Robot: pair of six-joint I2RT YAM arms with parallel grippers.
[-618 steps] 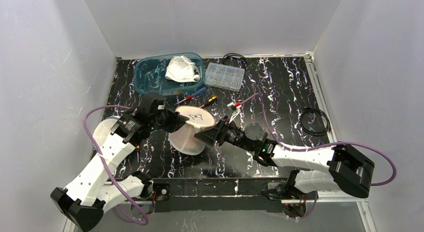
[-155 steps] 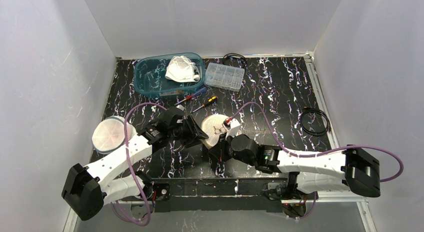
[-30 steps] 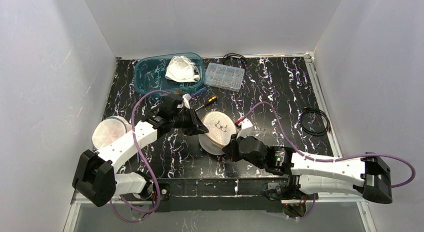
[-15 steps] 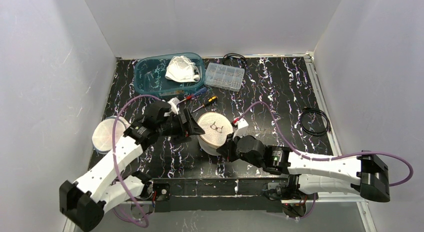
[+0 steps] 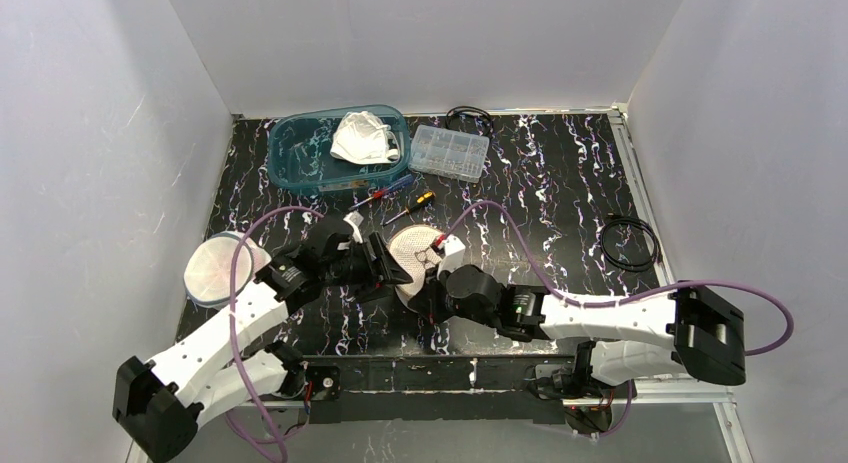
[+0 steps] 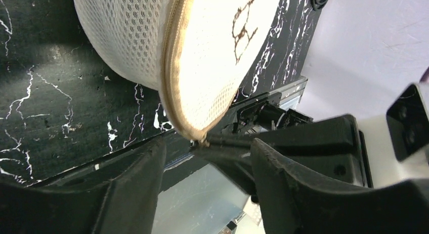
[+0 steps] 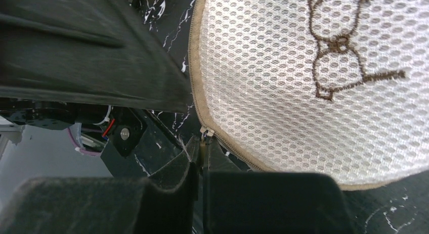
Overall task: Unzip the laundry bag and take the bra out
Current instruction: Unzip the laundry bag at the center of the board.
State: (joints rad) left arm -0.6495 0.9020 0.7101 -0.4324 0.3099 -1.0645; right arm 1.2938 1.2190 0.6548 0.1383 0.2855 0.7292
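Black marbled table (image 5: 560,183), blue bin (image 5: 300,155) behind laundry bag (image 5: 415,251), screwdrivers (image 5: 390,189) between.

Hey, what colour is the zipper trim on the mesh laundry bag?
The zipper trim is tan; clearest in the right wrist view.

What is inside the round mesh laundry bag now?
Nothing inside shows. The laundry bag is opaque white mesh, and its tan zipper looks closed along the visible edge, so any contents are covered. The right gripper pinches the zipper pull.
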